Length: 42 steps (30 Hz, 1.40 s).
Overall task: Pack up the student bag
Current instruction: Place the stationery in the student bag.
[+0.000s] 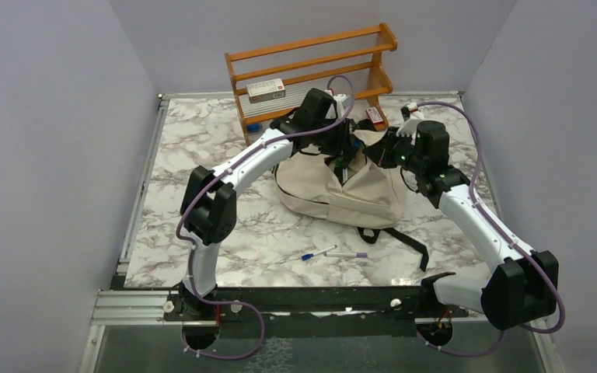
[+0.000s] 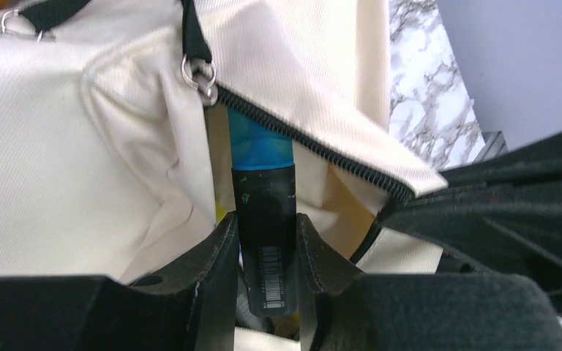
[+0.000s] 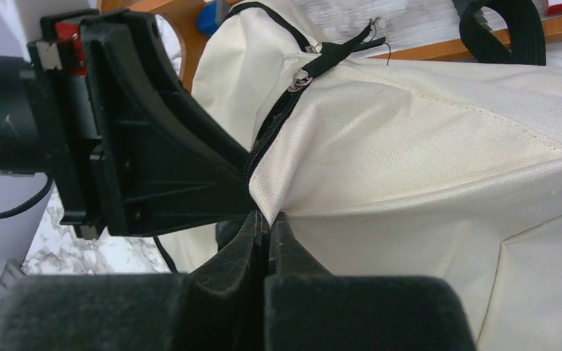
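The student bag [image 1: 342,196], a cream fabric backpack with black zippers, lies in the middle of the marble table with its top open. My left gripper [image 2: 263,230] is shut on a black marker [image 2: 263,212] with a blue cap [image 2: 257,142]. The capped end pokes into the bag's opening beside the zipper [image 2: 315,142]. In the top view this gripper [image 1: 340,159] hangs over the bag's mouth. My right gripper [image 3: 268,217] is shut on the cream edge of the bag [image 3: 424,146] by the zipper and holds the flap up; from above it [image 1: 385,155] sits at the bag's right.
Two pens [image 1: 319,252] [image 1: 347,255] lie on the table in front of the bag. A wooden rack [image 1: 311,66] stands at the back with a small box [image 1: 266,90] on it. A black strap [image 1: 408,241] trails from the bag's right.
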Each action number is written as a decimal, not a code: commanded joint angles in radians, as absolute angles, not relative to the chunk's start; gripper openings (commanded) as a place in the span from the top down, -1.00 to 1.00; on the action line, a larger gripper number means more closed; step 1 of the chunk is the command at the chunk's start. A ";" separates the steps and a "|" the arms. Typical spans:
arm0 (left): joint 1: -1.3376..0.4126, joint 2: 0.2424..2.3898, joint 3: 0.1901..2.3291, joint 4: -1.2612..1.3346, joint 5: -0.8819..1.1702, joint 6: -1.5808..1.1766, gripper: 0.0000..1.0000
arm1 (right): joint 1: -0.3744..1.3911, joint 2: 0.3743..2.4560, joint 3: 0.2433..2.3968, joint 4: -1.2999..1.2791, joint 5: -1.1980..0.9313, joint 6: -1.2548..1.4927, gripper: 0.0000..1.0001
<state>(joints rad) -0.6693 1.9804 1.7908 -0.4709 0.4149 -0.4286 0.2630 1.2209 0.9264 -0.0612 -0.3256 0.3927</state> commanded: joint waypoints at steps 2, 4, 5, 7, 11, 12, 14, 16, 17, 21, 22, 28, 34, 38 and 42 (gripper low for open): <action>-0.669 2.043 1.883 -0.443 0.468 -0.469 1.00 | 0.267 1.184 0.945 0.011 -0.384 0.413 0.99; -0.670 2.046 1.881 -0.440 0.473 -0.467 0.83 | 0.266 1.180 0.941 0.006 -0.379 0.414 0.99; -0.672 2.045 1.877 -0.439 0.474 -0.465 0.77 | 0.267 1.177 0.938 0.004 -0.376 0.416 0.99; -0.672 2.039 1.872 -0.439 0.476 -0.460 0.55 | 0.267 1.176 0.939 0.002 -0.367 0.419 0.99; -0.672 2.023 1.856 -0.430 0.472 -0.446 0.32 | 0.267 1.191 0.940 0.002 -0.377 0.419 0.99; -0.672 2.023 1.857 -0.430 0.476 -0.443 0.29 | 0.267 1.196 0.944 0.002 -0.381 0.419 0.99; -0.672 2.022 1.862 -0.430 0.501 -0.436 0.18 | 0.267 1.200 0.948 0.002 -0.393 0.418 0.99; -0.673 2.015 1.860 -0.430 0.508 -0.427 0.06 | 0.267 1.200 0.948 0.002 -0.395 0.416 0.99; -0.673 2.009 1.856 -0.430 0.508 -0.422 0.03 | 0.267 1.200 0.949 0.002 -0.391 0.416 0.99; -0.672 1.985 1.839 -0.431 0.502 -0.407 -0.02 | 0.267 1.197 0.953 0.002 -0.384 0.411 0.99; -0.673 1.977 1.834 -0.431 0.501 -0.402 -0.02 | 0.267 1.197 0.952 0.002 -0.384 0.409 0.99; -0.672 1.906 1.787 -0.427 0.538 -0.293 -0.02 | 0.267 1.186 0.948 -0.028 -0.366 0.401 0.99; -0.672 1.744 1.603 -0.382 0.528 -0.141 -0.02 | 0.267 1.180 0.961 -0.051 -0.350 0.385 0.99; -0.672 1.608 1.420 -0.294 0.516 -0.070 -0.03 | 0.267 1.180 0.963 -0.053 -0.324 0.364 0.99; -0.672 1.448 1.214 -0.103 0.565 -0.066 -0.08 | 0.267 1.186 0.976 -0.075 -0.308 0.338 0.99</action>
<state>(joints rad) -0.6697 1.5894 1.3731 -0.3130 0.5140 -0.1249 0.2626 1.2209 0.9268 -0.0734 -0.3256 0.3737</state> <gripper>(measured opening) 0.519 0.023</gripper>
